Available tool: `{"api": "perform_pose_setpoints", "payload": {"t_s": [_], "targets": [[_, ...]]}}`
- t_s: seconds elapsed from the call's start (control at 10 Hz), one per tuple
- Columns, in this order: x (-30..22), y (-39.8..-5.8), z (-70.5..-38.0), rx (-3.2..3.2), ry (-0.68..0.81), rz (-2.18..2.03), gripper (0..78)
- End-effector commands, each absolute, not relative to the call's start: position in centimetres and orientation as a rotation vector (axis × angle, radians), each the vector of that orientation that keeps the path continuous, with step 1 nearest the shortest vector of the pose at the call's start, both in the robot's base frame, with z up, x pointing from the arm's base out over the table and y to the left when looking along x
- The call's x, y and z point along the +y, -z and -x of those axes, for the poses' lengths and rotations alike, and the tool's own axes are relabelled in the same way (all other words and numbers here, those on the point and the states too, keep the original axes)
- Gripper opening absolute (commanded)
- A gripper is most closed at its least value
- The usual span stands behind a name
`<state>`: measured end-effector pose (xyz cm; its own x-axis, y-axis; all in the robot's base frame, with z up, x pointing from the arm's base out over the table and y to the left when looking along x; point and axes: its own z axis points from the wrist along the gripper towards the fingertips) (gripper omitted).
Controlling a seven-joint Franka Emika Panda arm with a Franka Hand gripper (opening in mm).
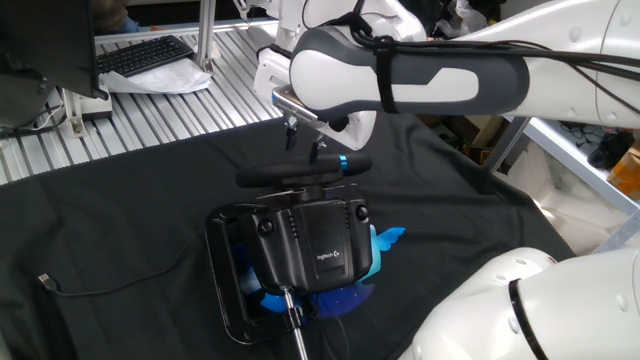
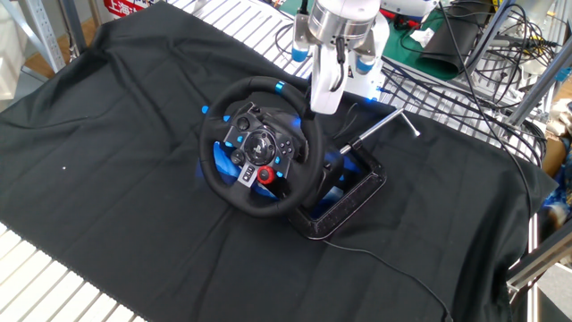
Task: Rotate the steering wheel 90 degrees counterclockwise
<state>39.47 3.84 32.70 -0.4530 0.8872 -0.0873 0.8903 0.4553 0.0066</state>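
The steering wheel (image 2: 257, 148) faces the other fixed view, a black rim with lit blue buttons, a red knob and a small blue band (image 2: 280, 87) at its top. In one fixed view it is a thin dark bar (image 1: 295, 174) with the blue band (image 1: 343, 163) at its right end, behind the boxy black housing (image 1: 320, 250). My gripper (image 1: 305, 146) hangs just above the rim's top, left of the blue band, and also shows in the other fixed view (image 2: 323, 98). Its fingers stand apart and hold nothing.
A flat black rectangular frame (image 1: 222, 292) lies under the housing on the black cloth (image 2: 107, 134). A metal rod (image 2: 386, 123) sticks up behind the wheel. A thin cable (image 1: 110, 286) runs left. A keyboard (image 1: 145, 55) sits at the back. My arm's white base (image 1: 520, 310) fills the near right.
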Motion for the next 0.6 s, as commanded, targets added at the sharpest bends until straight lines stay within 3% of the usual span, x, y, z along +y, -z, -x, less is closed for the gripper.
{"api": "perform_pose_setpoints", "payload": {"t_s": [0.1, 0.6], "targets": [[4.89, -32.82, -40.33, 2.568, -0.015, -1.715, 1.1], [5.5, -31.97, -40.81, 2.484, -0.039, -1.815, 1.1]]}}
